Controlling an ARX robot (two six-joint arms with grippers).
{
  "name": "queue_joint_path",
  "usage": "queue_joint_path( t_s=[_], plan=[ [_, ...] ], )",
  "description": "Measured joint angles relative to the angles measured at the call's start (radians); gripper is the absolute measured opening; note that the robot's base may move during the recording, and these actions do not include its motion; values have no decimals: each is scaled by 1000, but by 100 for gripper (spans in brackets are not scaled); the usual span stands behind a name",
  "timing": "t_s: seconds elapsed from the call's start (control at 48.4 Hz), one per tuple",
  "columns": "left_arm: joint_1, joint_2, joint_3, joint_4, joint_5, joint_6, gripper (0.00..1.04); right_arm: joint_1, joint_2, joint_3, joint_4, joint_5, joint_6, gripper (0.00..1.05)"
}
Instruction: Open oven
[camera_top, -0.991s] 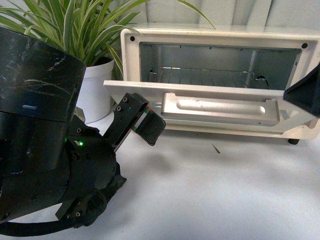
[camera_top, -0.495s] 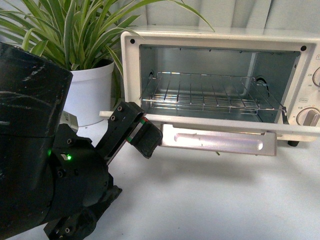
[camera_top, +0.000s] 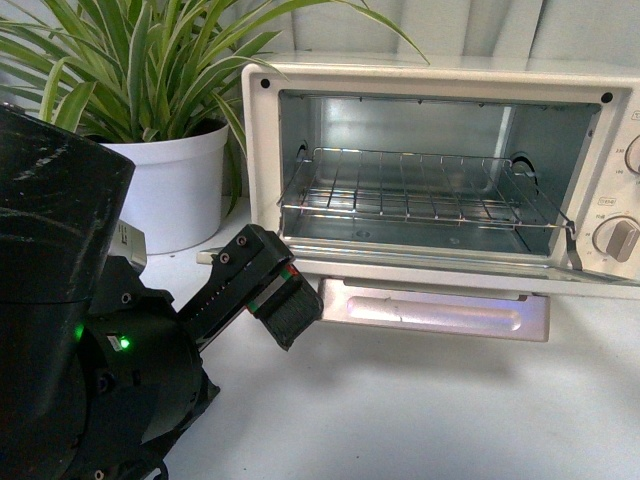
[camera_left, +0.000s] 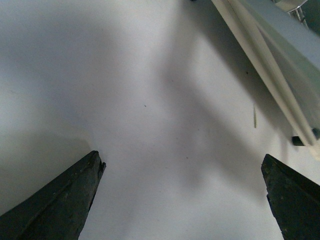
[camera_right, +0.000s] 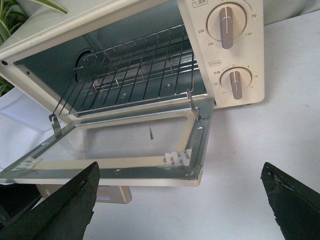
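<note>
The white table (camera_top: 420, 410) fills the lower half of the front view. The oven (camera_top: 440, 72) stands on it in the upper right of the frame, cream-white, with its cavity exposed. The black left arm (camera_top: 60, 330) occupies the lower left of the frame. A potted plant (camera_top: 175, 190) stands in the upper left, just beside the oven's left wall. The door (camera_top: 450, 262) is folded down to about level, hinged along the lower edge of the opening. The bar handle (camera_top: 435, 312) hangs beneath the door's front edge. The wire rack (camera_top: 420, 190) sits inside the cavity. A knob (camera_top: 620, 237) shows at the right edge of the frame. The left gripper (camera_left: 181, 160) has its jaws spread wide over bare table, grasping nothing. The right gripper (camera_right: 181, 170) faces the lowered door, jaws spread wide, grasping nothing.
</note>
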Motion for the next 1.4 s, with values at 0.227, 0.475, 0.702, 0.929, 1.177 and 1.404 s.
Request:
queue_joint_path(
  t_s=[0.227,0.475,0.702,0.929,1.177,1.404],
  plan=[
    [-22,0,1,-24,-60,177,98,-16,-3,-11,0,-8,0,95],
    [-62,26,12,-45,-168,443,98,-23,-3,-18,2,-19,0,95],
    [-89,55,21,-66,-290,738,98,-30,-3,-24,2,-22,0,95],
    [-100,58,33,-76,-314,885,98,-30,-3,-27,4,-26,0,95],
    [-113,-21,-3,-74,-302,935,98,-35,-16,-37,-5,-48,0,95],
    [-157,-261,-125,-84,-324,1028,98,-50,-116,-66,-76,-100,-24,95]
  ],
)
